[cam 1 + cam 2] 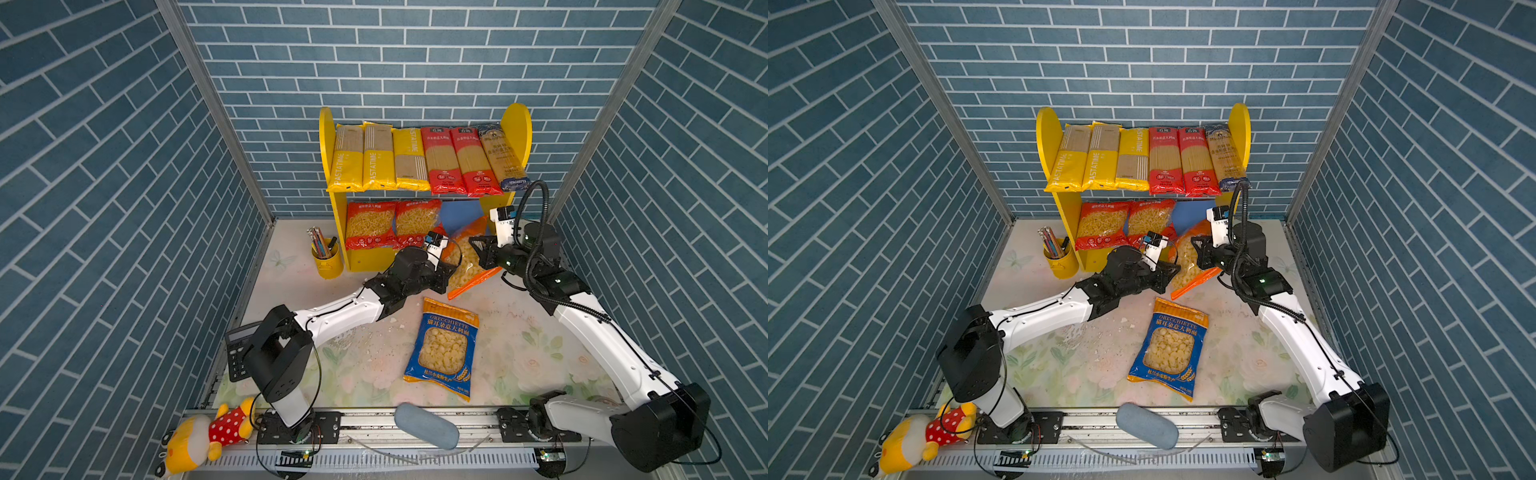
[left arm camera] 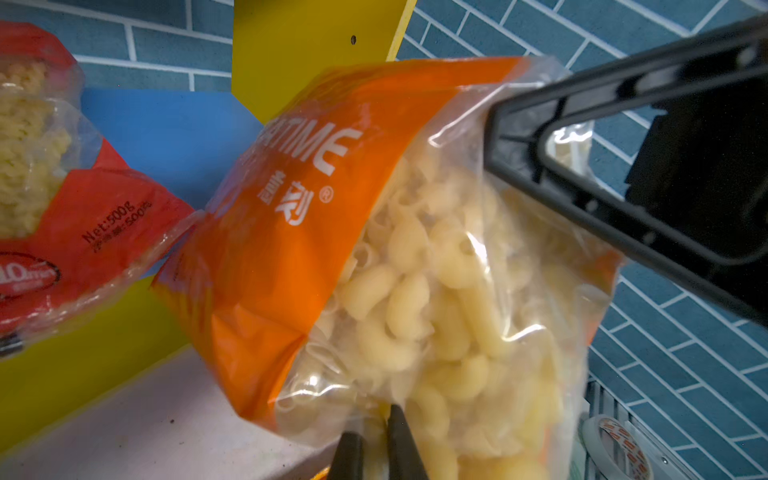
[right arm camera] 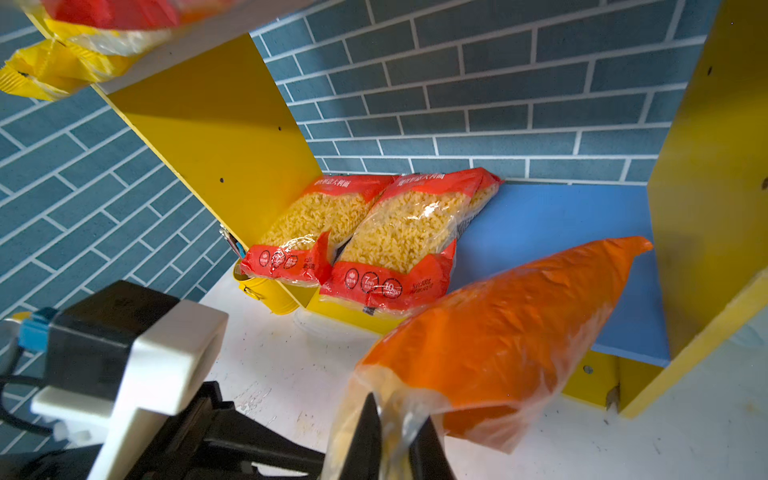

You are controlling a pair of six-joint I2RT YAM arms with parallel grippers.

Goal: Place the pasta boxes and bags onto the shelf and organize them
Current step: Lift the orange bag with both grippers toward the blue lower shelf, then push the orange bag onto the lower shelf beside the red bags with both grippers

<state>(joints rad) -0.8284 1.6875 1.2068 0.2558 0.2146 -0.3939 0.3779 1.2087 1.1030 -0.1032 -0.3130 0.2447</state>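
Both grippers are shut on an orange macaroni bag (image 1: 467,262) (image 1: 1187,259), held tilted just in front of the shelf's (image 1: 328,137) blue lower board (image 3: 561,220). My left gripper (image 2: 376,424) pinches its clear lower side. My right gripper (image 3: 399,411) pinches the opposite clear edge. Two red macaroni bags (image 1: 370,224) (image 3: 411,245) lie on the left of the lower board. The upper board carries yellow packs (image 1: 378,158), red packs (image 1: 453,160) and a dark-blue pack (image 1: 503,158). A blue pasta bag (image 1: 444,347) (image 1: 1171,349) lies flat mid-table.
A yellow pencil cup (image 1: 327,259) stands left of the shelf. A calculator (image 1: 237,353) and a plush toy (image 1: 208,432) lie at the front left. A grey-blue oblong object (image 1: 426,424) rests on the front rail. Pasta crumbs dot the table.
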